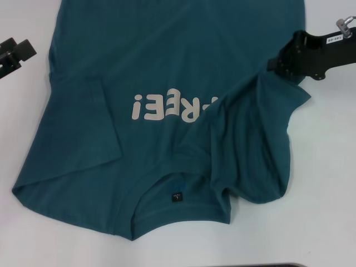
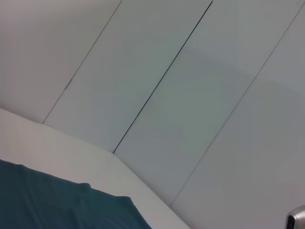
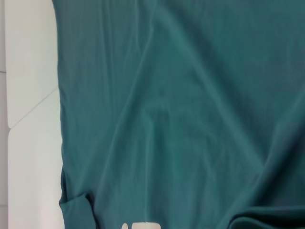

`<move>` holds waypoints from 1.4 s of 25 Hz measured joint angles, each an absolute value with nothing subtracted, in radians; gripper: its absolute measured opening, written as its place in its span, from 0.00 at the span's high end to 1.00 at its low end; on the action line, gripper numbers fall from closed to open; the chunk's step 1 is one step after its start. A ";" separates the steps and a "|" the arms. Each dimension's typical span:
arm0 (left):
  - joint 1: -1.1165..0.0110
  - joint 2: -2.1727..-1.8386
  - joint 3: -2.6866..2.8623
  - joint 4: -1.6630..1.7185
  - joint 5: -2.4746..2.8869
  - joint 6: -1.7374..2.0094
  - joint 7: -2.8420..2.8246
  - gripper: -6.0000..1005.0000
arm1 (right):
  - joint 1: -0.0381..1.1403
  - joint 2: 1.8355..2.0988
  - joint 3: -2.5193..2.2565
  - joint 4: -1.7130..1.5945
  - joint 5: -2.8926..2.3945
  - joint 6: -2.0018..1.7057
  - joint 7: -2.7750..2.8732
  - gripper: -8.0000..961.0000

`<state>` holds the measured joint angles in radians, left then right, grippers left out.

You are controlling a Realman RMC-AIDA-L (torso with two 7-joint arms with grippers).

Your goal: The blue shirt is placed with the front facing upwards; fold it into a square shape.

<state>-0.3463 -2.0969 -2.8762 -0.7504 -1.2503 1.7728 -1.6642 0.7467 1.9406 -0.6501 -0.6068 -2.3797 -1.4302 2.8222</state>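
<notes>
Lying flat: the blue shirt (image 1: 161,67) spread face up on the white table (image 1: 328,167), collar at the near edge, hem running out of view at the far side.
Print: pale block letters (image 1: 167,107) across the chest, upside down from the head camera; the start of the word is covered by folded cloth.
Neck label: small black tag (image 1: 176,197) inside the collar, near centre.
Left sleeve: folded inward, lying flat on the shirt's left side.
Right sleeve: flipped inward over the chest, bunched with deep creases (its edge overlaps the first letter).
Right gripper (image 1: 278,65): above the shirt's right side, at the far end of the folded-over sleeve, touching or just over the cloth; its jaws are clenched.
Left gripper (image 1: 14,53): off the shirt, over bare table at the far left; jaw state, cannot tell.
Right wrist camera: looks straight down on wrinkled shirt cloth (image 3: 181,109), table showing along one side, a bit of the lettering (image 3: 140,225) at the frame edge.
Left wrist camera: mostly wall panels (image 2: 190,95), table edge, one corner of the shirt (image 2: 62,205).
</notes>
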 joint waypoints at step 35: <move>-0.343 -2.090 -2.876 -0.747 -1.268 1.756 -1.670 0.12 | 0.742 1.831 -0.748 -0.684 -2.432 -1.516 2.747 0.47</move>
<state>-0.3428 -2.0900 -2.8762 -0.7467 -1.2685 1.7557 -1.6697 0.7416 1.8313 -0.7476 -0.6845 -2.4322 -1.5163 2.7471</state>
